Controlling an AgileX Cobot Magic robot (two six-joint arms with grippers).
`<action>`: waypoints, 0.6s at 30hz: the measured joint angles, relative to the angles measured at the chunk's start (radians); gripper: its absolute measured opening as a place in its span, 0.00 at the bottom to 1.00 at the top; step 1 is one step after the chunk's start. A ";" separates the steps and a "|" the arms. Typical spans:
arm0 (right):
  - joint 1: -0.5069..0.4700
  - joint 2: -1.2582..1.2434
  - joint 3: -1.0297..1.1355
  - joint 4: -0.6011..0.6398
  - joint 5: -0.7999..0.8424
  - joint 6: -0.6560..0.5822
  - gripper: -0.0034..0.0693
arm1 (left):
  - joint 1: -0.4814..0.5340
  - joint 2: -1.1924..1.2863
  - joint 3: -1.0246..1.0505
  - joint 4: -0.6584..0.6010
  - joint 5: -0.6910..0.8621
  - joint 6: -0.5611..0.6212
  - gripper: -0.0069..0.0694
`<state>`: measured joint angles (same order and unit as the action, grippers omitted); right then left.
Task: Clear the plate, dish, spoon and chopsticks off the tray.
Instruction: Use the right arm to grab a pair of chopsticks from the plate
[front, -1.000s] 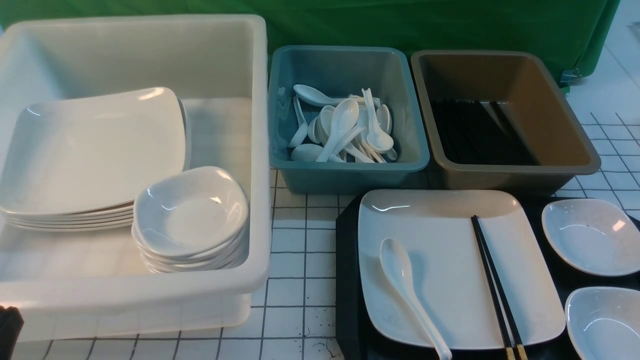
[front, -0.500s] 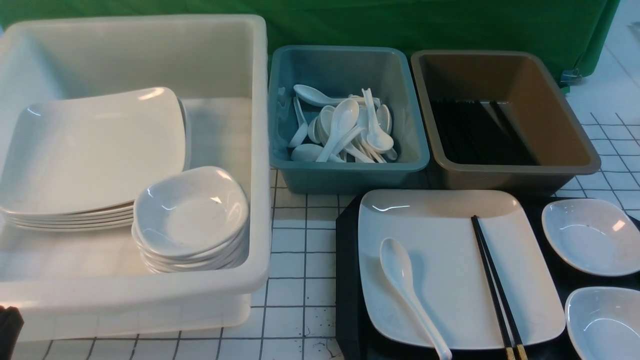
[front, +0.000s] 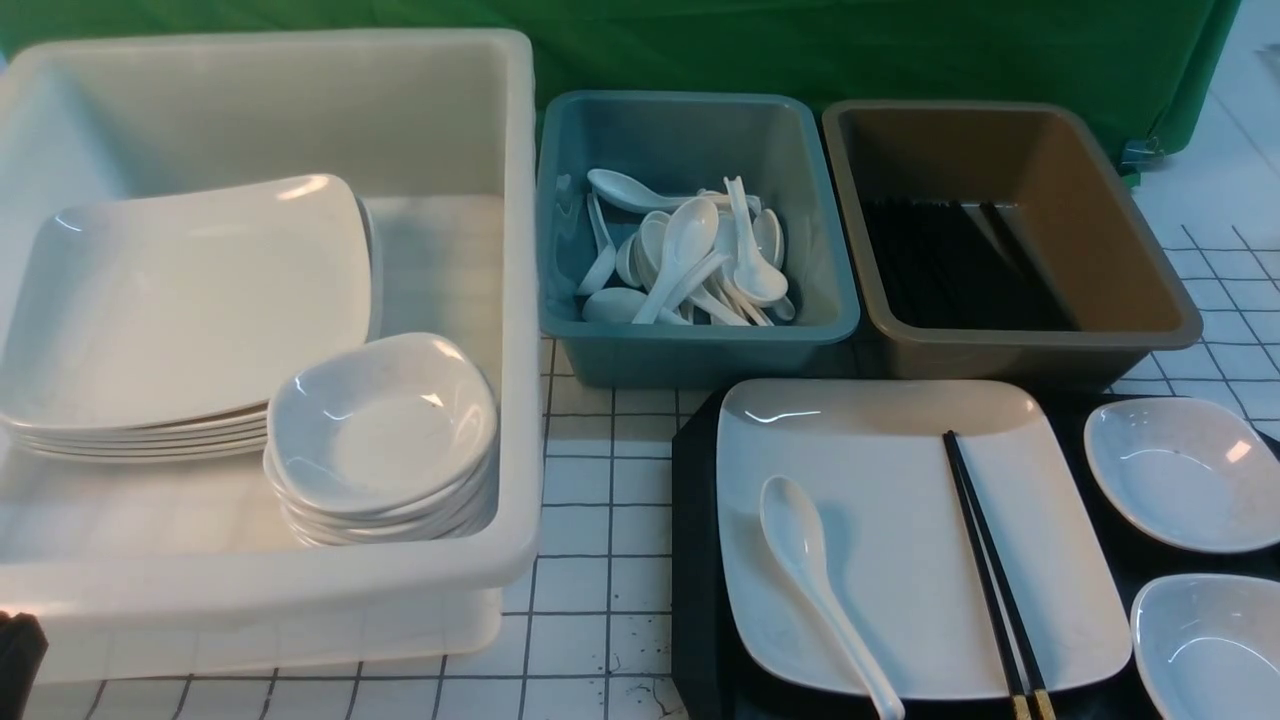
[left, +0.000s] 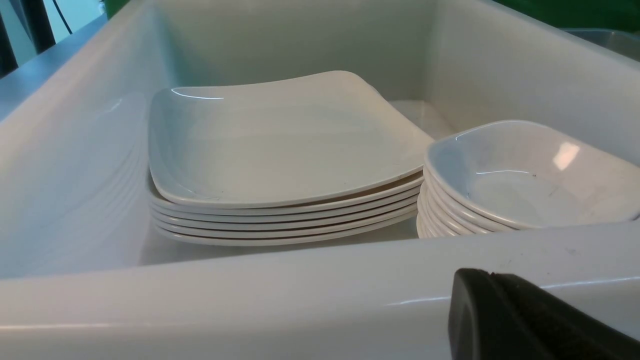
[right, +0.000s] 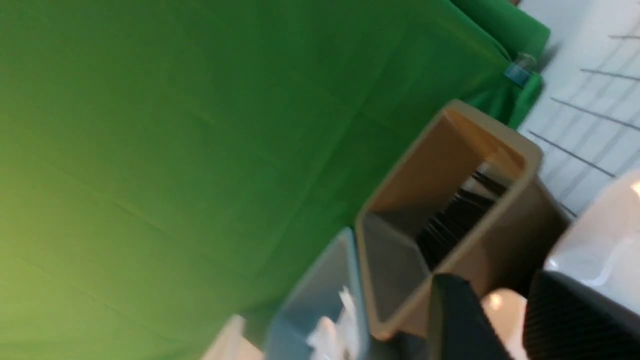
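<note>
The black tray (front: 695, 520) lies at the front right. On it rests the large white plate (front: 880, 480). The white spoon (front: 810, 570) lies on the plate's left half and the black chopsticks (front: 985, 560) on its right half. Two small white dishes, one (front: 1180, 480) behind the other (front: 1210, 640), sit on the tray to the plate's right. My left gripper (left: 487, 277) is shut and empty, just outside the white tub's front wall. My right gripper (right: 500, 295) is open with nothing between its fingers, near the tray, and does not appear in the front view.
A big white tub (front: 520, 300) on the left holds a stack of plates (front: 180, 300) and a stack of small dishes (front: 380, 430). Behind the tray stand a teal tub (front: 700, 345) of spoons and a brown tub (front: 1010, 350) of black chopsticks. A green cloth hangs behind.
</note>
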<state>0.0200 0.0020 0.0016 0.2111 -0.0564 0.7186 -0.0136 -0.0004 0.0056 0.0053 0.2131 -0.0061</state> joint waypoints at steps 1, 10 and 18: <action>0.000 -0.001 -0.028 0.003 -0.014 -0.022 0.29 | 0.000 0.000 0.000 -0.005 0.000 -0.001 0.12; 0.000 0.193 -0.429 0.003 0.234 -0.605 0.07 | 0.000 0.000 0.000 -0.005 0.000 -0.001 0.12; 0.000 0.781 -0.677 0.008 0.838 -0.774 0.08 | 0.000 0.000 0.000 0.000 0.000 -0.001 0.12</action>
<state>0.0200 0.7832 -0.6749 0.2193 0.7818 -0.0550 -0.0136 -0.0004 0.0056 0.0053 0.2131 -0.0071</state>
